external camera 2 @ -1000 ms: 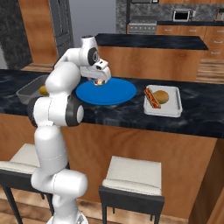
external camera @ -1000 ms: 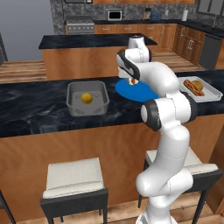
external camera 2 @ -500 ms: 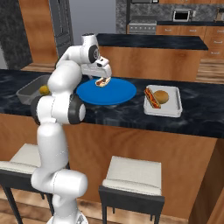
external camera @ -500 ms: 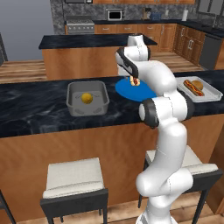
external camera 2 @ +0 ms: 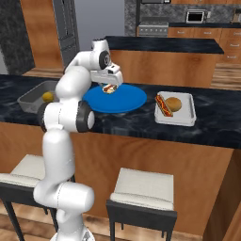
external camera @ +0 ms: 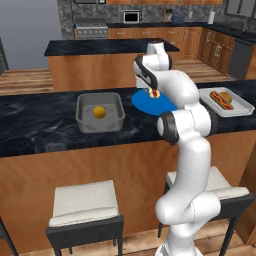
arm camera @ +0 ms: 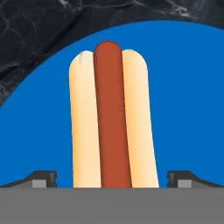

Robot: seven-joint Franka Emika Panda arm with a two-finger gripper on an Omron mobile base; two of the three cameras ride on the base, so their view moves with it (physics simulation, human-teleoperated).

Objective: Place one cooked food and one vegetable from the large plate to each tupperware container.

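The gripper (arm camera: 112,179) has dropped closer over the hot dog (arm camera: 112,118) on the plate (external camera 2: 115,99), jaws wide apart astride it. Grasp seems next; beyond, the tub (external camera: 100,113) lacks cooked food.

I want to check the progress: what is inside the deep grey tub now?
One small yellow ball lies in the deep grey tub. No hot dog shows there. In the right base view, the arm covers part of the tub.

Even, bright rendered light; shadows faint; base views soft, slightly blurry; hand view sharp, seemingly glare-free.
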